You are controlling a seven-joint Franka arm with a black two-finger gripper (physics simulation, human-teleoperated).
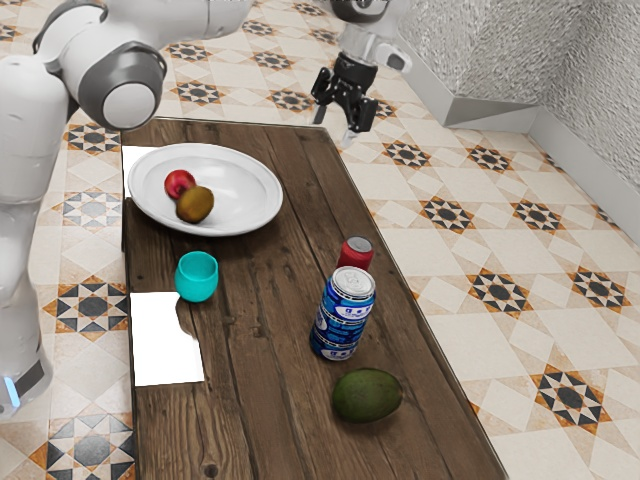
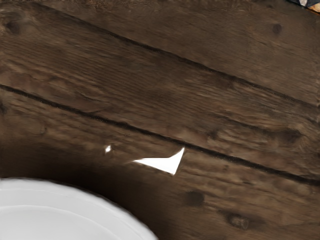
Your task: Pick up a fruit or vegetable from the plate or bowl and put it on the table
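Red fruit (image 1: 178,183) and brown fruit (image 1: 195,205) are resting together on the plate (image 1: 236,190); the avocado (image 1: 367,396) is lying on the counter (image 1: 262,400). The hand (image 1: 334,127) is hovering well apart from them, its fingers standing spread.

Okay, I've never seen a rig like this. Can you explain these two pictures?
The machine is one white robot arm ending in a black two-fingered claw. The exterior view is taken from beside the arm; the wrist view comes from a camera on its hand, showing wood and part of the plate's rim.

On the wooden table are a white plate carrying a red fruit and a brown fruit, a teal cup, a blue can, a red can and a dark green fruit. The open claw holds nothing.
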